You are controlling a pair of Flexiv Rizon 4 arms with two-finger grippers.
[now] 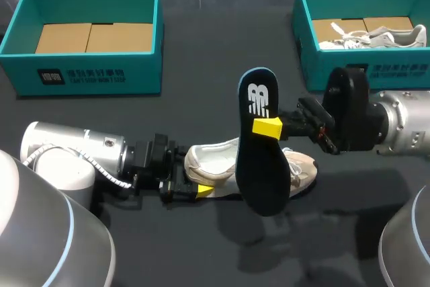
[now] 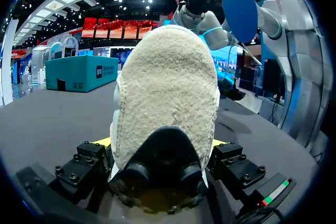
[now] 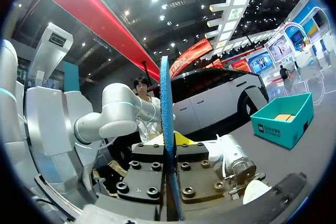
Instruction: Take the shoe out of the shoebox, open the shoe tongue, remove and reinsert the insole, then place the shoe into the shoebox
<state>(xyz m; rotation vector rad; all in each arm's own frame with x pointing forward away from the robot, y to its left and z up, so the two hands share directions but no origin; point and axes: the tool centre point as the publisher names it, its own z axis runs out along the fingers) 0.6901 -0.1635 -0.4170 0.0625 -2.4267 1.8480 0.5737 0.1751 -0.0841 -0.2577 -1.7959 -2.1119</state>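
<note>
Even overhead light; a soft shadow beneath the insole on the dark table, glare seemingly slight.

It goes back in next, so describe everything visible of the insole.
The insole is a thin, foam-looking piece, dark on its face with a white logo near the heel end, blue along its edge. It is out of the shoe, held up heel end uppermost, the right gripper shut on its two faces. Whether its toe end touches the shoe is unclear.
</note>
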